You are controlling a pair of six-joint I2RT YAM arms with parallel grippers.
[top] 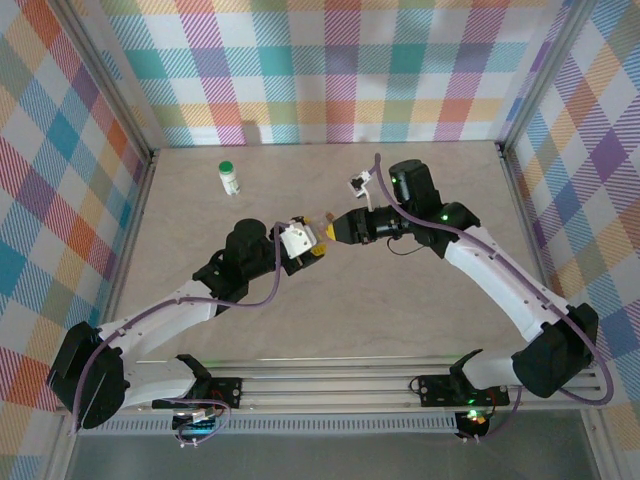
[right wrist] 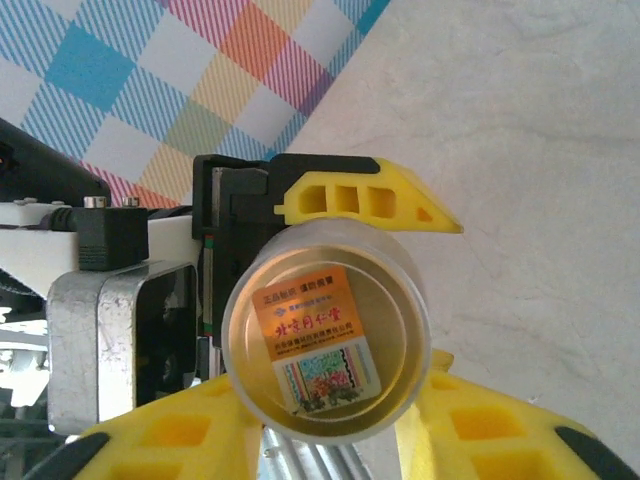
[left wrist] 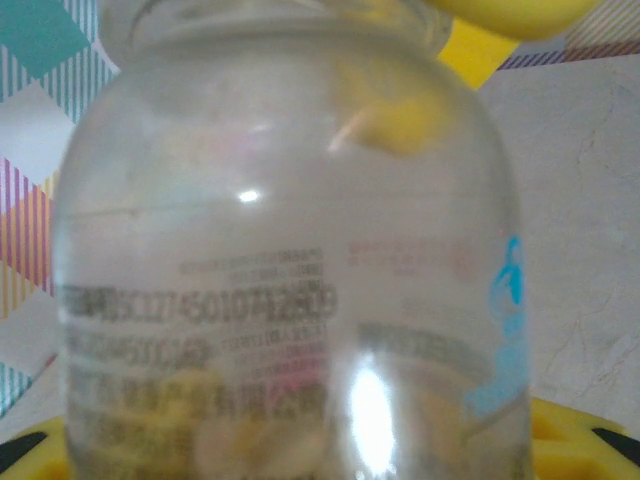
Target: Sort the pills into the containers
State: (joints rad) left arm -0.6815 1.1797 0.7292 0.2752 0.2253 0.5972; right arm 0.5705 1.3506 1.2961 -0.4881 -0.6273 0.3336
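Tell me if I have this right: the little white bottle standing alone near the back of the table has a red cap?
Not quite. The little white bottle standing alone near the back of the table has a green cap, not a red one; the top external view shows it.

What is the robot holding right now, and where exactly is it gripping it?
The left claw holds the small bottle by its body, one finger on each side. The right claw straddles its cap; whether it grips cannot be told.
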